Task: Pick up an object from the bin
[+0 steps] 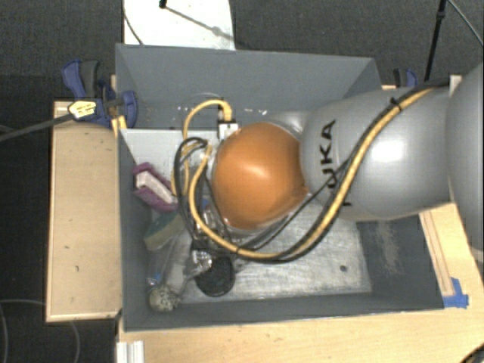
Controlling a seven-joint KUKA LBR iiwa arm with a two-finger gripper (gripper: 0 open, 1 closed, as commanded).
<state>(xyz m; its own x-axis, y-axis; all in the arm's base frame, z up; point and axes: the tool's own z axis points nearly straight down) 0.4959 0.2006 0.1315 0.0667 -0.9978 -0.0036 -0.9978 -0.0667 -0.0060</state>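
My gripper [201,259] reaches down into the bin's left half, with a small metallic part of it showing below the arm's orange cover. Just beneath it, by the bin's front wall, lies a black round disc-like thing [216,280]. A flat olive-beige piece [162,234] lies to the gripper's left. Between the two rests a pale translucent thing [172,268], close to the gripper. Whether anything is between the fingers is hidden.
A purple and white object [152,184] lies near the left wall, further back. A grey speckled ball [161,300] sits in the front left corner. The arm with its orange cover and looping cables hides the bin's middle; bare floor shows at the right.
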